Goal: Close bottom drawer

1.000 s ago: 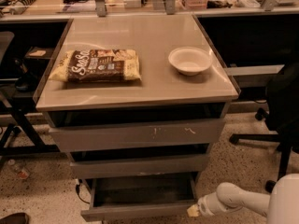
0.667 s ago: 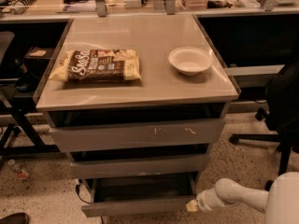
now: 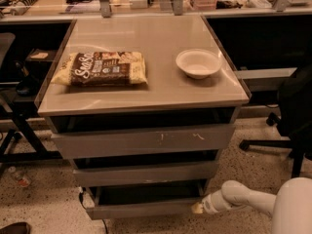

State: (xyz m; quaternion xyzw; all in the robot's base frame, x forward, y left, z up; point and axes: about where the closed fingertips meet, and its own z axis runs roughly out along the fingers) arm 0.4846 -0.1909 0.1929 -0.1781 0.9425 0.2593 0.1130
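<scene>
The bottom drawer [image 3: 141, 207] is the lowest and narrowest grey front of the cabinet and stands a little open, with a dark gap above its panel. My gripper [image 3: 198, 208] is at the drawer front's right end, on the white arm [image 3: 243, 196] that comes in from the lower right, and its tip touches or nearly touches the panel's right edge. The middle drawer front [image 3: 146, 172] and the wide top front with pale scratch marks [image 3: 144, 139] sit above it.
On the cabinet top [image 3: 161, 89] lie a snack bag [image 3: 101, 68] and a white bowl [image 3: 198, 63]. A black office chair [image 3: 287, 116] stands to the right. A dark table frame [image 3: 19, 126] stands to the left. A speckled floor surrounds the cabinet.
The gripper has moved left toward the drawer's right end, and the bottom drawer has slid in a little.
</scene>
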